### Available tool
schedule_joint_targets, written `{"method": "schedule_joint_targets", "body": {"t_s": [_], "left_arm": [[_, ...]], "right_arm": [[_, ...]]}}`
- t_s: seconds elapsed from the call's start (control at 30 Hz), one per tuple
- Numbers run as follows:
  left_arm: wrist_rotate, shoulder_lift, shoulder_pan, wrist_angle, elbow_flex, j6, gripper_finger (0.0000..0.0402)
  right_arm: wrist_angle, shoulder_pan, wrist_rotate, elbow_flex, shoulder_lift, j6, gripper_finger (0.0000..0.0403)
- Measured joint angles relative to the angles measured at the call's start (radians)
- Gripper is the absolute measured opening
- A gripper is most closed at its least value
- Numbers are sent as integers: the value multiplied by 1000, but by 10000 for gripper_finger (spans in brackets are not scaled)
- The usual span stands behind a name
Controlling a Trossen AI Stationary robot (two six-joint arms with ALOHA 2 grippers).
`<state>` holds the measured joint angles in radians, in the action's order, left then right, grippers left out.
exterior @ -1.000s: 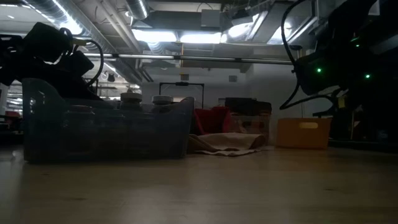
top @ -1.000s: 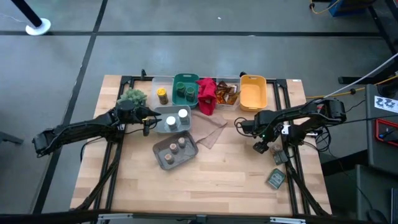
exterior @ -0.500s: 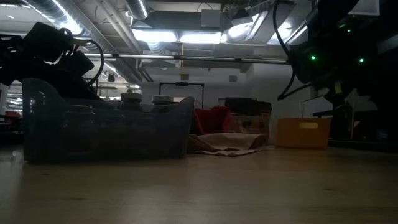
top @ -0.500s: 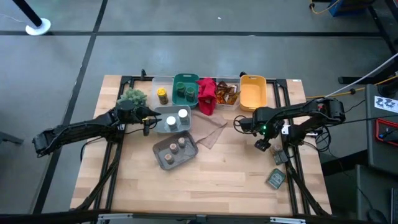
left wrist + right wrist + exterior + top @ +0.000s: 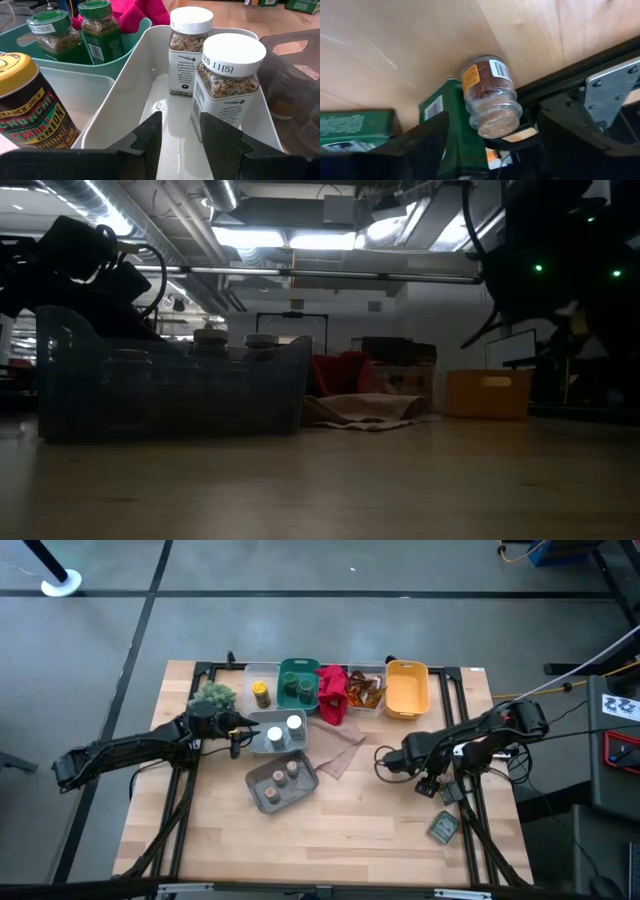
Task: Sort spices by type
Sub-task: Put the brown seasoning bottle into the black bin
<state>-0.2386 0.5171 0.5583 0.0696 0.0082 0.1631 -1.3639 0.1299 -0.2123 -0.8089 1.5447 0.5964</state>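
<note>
2 white-lidded jars (image 5: 220,75) stand upright in the white bin (image 5: 125,85); 1 tan-lidded jar (image 5: 490,95) stands beside green packets (image 5: 455,130).

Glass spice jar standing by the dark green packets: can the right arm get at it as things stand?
Probably yes. The right pincer is open, the glass spice jar stands straight ahead, uncovered; only a dark green packet touches its side.

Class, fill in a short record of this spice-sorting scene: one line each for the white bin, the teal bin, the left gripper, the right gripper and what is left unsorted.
white bin: two white-lidded jars
teal bin: two green-lidded jars
left gripper: empty, jaws apart, at the white bin's rim
right gripper: open, above a standing jar
unsorted: that jar and dark green packets near the table's right edge
</note>
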Motion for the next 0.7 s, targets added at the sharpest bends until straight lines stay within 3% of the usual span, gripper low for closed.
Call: {"method": "schedule_joint_targets", "body": {"t_s": [0.43, 0.7], "left_arm": [[1, 0, 0, 1, 0, -24, 127], [0, 0, 0, 1, 0, -24, 127]], "right_arm": [[-1, 21, 71, 0, 108, 1, 303], [-1, 21, 20, 0, 116, 1, 303]]}}
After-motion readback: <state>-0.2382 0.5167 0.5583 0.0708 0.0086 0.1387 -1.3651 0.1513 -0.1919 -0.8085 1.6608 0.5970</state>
